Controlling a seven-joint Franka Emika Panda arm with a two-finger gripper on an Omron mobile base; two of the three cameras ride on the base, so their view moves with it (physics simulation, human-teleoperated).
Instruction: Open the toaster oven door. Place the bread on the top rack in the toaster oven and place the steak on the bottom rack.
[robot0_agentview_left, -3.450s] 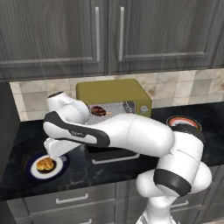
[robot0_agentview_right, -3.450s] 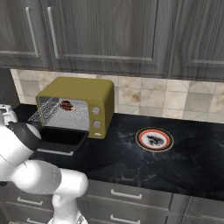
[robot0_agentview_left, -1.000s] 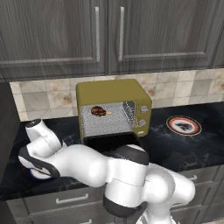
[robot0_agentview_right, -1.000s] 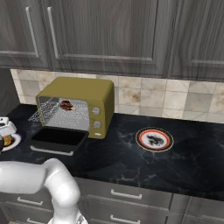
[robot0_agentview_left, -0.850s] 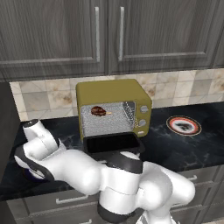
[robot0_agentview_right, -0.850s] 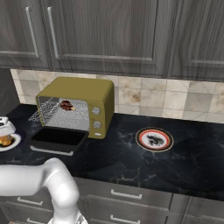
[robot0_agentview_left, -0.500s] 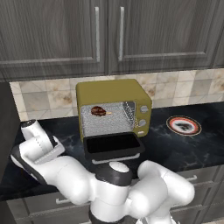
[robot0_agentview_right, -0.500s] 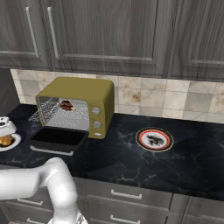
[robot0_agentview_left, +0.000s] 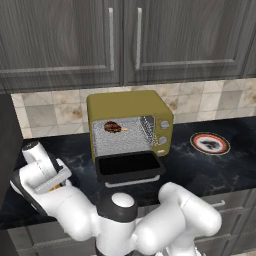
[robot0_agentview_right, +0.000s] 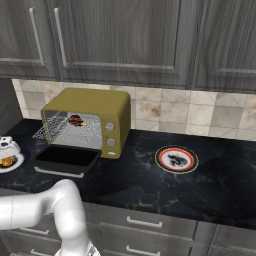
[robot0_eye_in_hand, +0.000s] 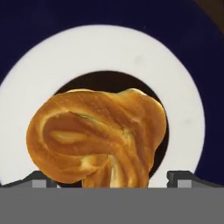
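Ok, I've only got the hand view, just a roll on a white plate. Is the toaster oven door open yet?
Observer: Yes. The toaster oven door lies folded down flat in front of the toaster oven.
Operator: Where's the steak?
Observer: The steak sits inside the toaster oven.
Operator: And where is this roll relative to the oven?
Observer: The bread and its white plate are on the counter left of the open door.
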